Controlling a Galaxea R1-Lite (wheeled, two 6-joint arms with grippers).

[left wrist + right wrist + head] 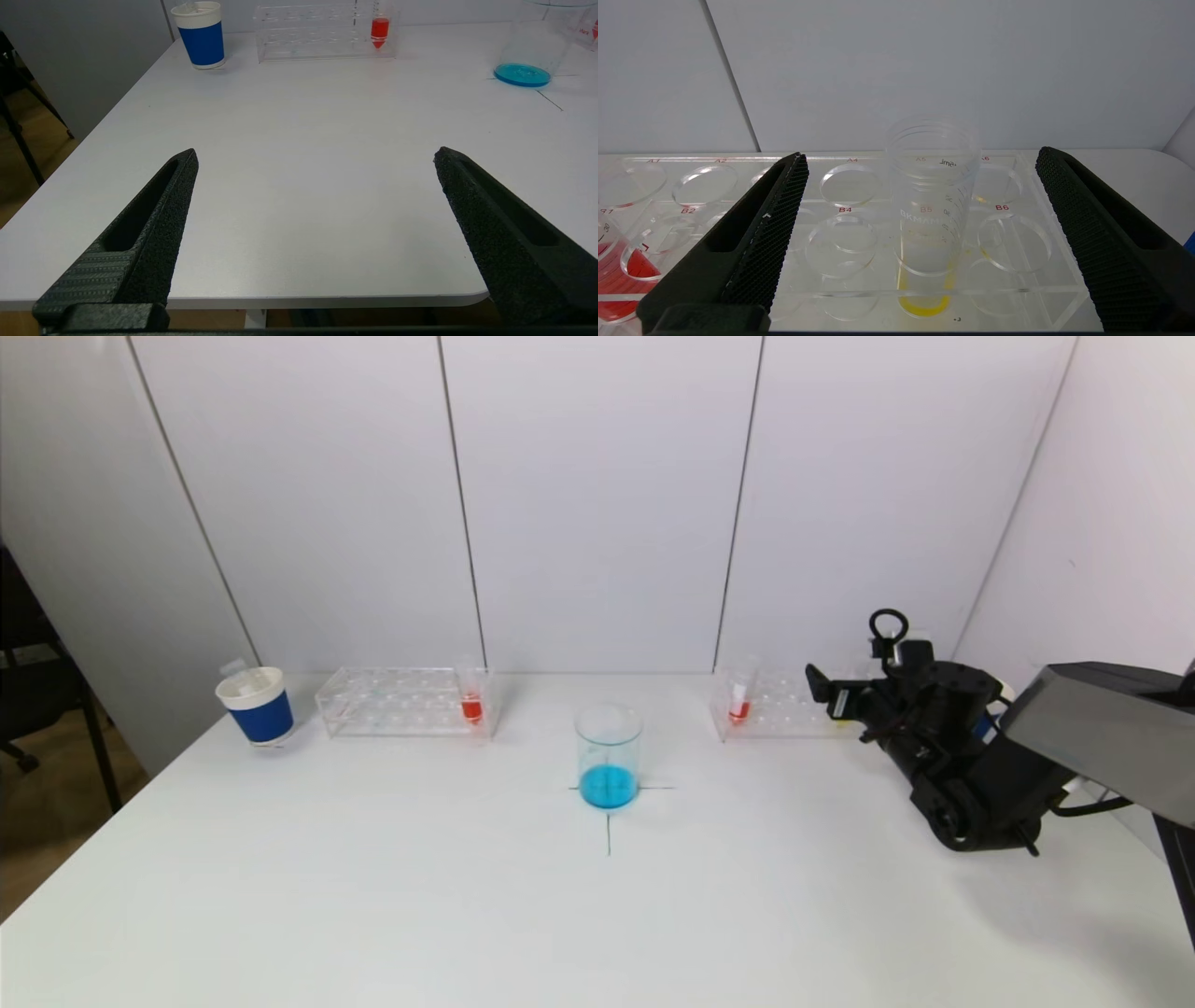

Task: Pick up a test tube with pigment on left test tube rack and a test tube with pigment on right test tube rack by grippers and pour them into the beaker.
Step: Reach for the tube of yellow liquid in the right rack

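Right gripper (920, 233) fingers (770, 224) wide apart, empty, either side of yellow-bottomed test tube (930, 210); beaker (609, 756) holding blue liquid.

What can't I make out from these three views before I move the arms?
- Left gripper: out of the head view's frame; only its open fingers show at the table edge, left wrist view.
- Yellow-tinted tube: the right gripper hides it in the head view.
- Beaker: rim cut off by the left wrist view's edge.

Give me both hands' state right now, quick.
Left hand: open, empty, well above the table's near edge.
Right hand: open, empty, at the right rack, fingers either side of a yellow-tinged tube.
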